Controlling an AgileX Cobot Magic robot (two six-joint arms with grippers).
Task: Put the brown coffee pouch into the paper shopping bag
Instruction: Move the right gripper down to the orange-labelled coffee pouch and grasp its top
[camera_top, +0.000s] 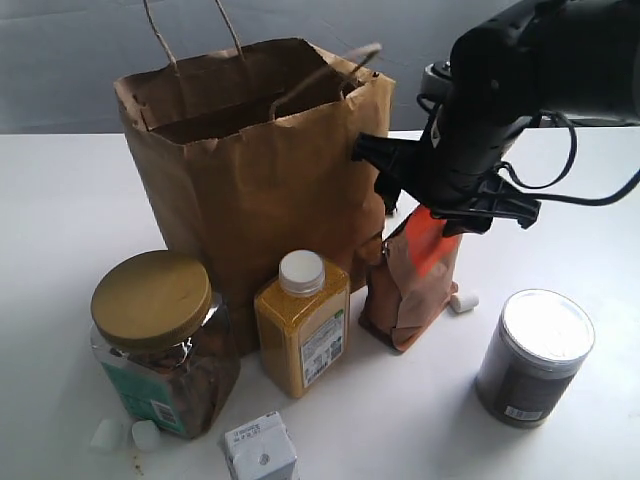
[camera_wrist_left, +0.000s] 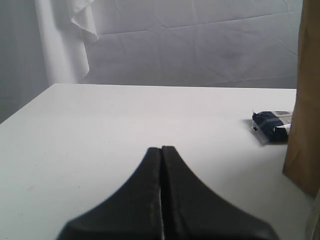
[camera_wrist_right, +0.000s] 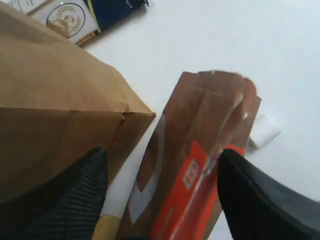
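The brown coffee pouch (camera_top: 410, 290) stands upright on the white table, just right of the paper shopping bag (camera_top: 260, 170), orange label showing. My right gripper (camera_top: 440, 215) hangs over the pouch's top. In the right wrist view it (camera_wrist_right: 162, 192) is open, with the pouch (camera_wrist_right: 200, 150) between its two black fingers, one finger (camera_wrist_right: 260, 200) close against the pouch's orange side. The bag's corner (camera_wrist_right: 55, 100) lies beside the other finger. My left gripper (camera_wrist_left: 161, 150) is shut on nothing, high over bare table, with the bag's edge (camera_wrist_left: 305, 100) to one side. It is out of the exterior view.
In front of the bag stand a gold-lidded jar (camera_top: 155, 340), a yellow-filled bottle (camera_top: 300, 325) and a small white carton (camera_top: 260, 450). A dark silver-lidded can (camera_top: 535, 355) is at the right. A white cap (camera_top: 463, 301) lies by the pouch. A dark blue packet (camera_wrist_left: 272, 125) lies behind the bag.
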